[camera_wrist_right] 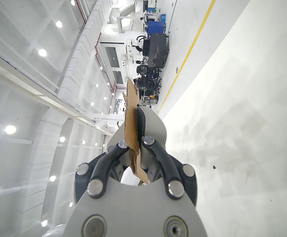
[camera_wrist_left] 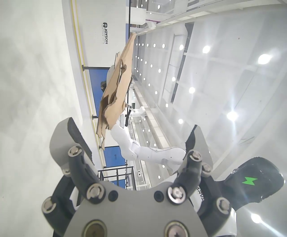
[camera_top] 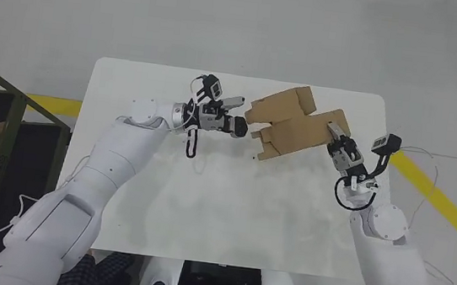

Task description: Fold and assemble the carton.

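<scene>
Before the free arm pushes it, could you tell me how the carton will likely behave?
Probably light: the right gripper holds the carton by one edge. Likely to flex at its creases, since its flaps hang unevenly. The ragged edge may tear.

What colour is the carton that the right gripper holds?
The carton is plain brown; the top view shows it best.

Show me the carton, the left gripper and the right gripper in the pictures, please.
carton [camera_top: 297, 133], top view, on its flat brown panel.
left gripper [camera_wrist_left: 133, 133], left wrist view, in the gap between its open fingertips.
right gripper [camera_wrist_right: 135, 114], right wrist view, where its fingertips pinch the carton edge.
</scene>
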Available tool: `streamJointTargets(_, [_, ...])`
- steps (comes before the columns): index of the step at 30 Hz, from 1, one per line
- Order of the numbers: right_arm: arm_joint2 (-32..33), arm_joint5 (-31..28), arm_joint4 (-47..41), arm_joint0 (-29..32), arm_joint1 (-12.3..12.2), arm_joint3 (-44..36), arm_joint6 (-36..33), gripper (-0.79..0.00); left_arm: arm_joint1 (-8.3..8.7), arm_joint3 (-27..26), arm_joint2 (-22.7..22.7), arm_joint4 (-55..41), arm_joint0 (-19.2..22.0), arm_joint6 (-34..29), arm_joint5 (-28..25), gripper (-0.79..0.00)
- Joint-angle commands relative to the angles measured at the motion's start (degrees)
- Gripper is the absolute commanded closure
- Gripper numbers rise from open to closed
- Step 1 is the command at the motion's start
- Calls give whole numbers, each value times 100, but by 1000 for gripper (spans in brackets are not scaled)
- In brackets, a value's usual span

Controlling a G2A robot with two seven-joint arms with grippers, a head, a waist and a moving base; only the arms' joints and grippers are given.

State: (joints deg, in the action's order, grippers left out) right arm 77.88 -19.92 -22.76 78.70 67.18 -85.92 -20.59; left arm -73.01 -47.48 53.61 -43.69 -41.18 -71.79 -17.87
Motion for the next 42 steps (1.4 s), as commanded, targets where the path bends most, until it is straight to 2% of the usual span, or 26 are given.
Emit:
streamJointTargets(1, [-17, 12, 121, 58, 6, -91, 91, 0, -16, 31, -10, 19, 9, 20, -4, -785])
streamJointTargets(8, [-39, 46, 684, 322, 23, -459, 514, 0, -68, 88, 13, -83, 5, -30, 15, -785])
streamJointTargets(16, [-46, 109, 898, 399, 52, -459, 730, 0, -93, 115, 134, -200, 4, -18, 13, -785])
streamJointTargets(28, [-94, 216, 1086, 391, 90, -440, 731, 0, -128, 50, 270, -230, -7, -11, -128, -785])
streamJointTargets(42, [-81, 260, 1012, 368, 136, -490, 725, 0, -181, 37, 267, 160, 113, 140, -327, -785])
